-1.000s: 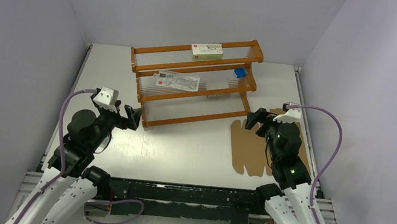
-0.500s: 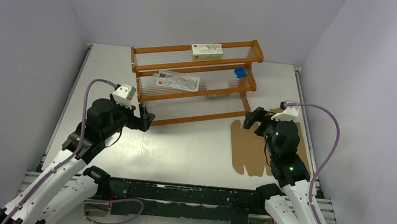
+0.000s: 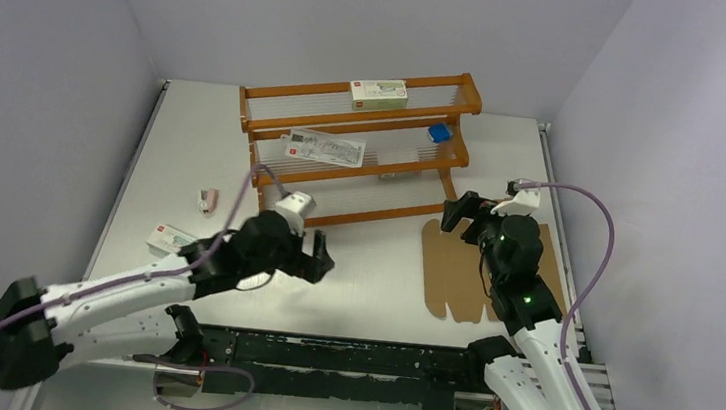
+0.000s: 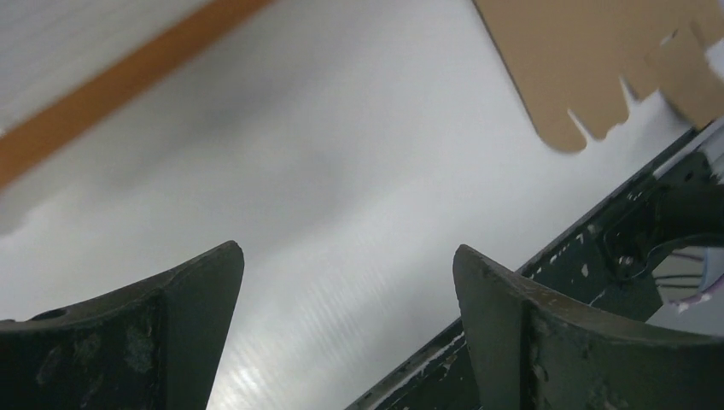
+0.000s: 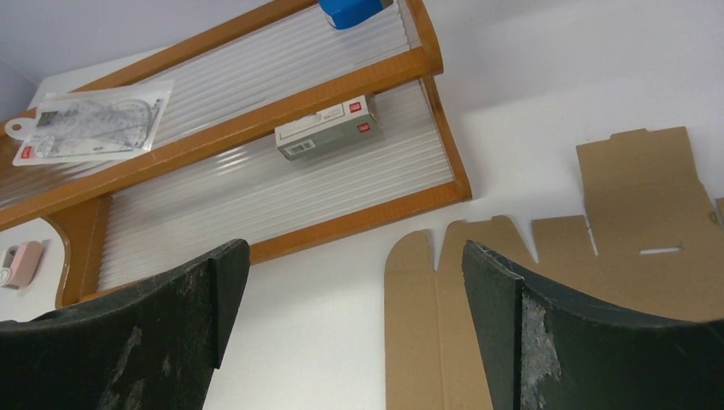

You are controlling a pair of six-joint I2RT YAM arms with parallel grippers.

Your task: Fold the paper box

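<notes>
Nearest the camera, in front of the wooden rack, the left gripper hangs low over the white table with its jaws spread wide and nothing between them. Well to the front left of the rack, a small white carton with red marks lies on the table.

The paper box, a flat, unfolded sheet of plain brown cardboard with flaps and tabs, lies on the table just off the rack's front right corner, near but apart from it. The right gripper hovers over the sheet's far left corner, beside that end of the rack, its jaws released and holding nothing.

Left of the rack's lowest rail sits a small pink object, perhaps a clip, though it is too small to tell. On the rack itself, a red-marked carton rests on the lowest tier. A printed packet and a blue object share the middle tier. A white box tops the uppermost shelf.
</notes>
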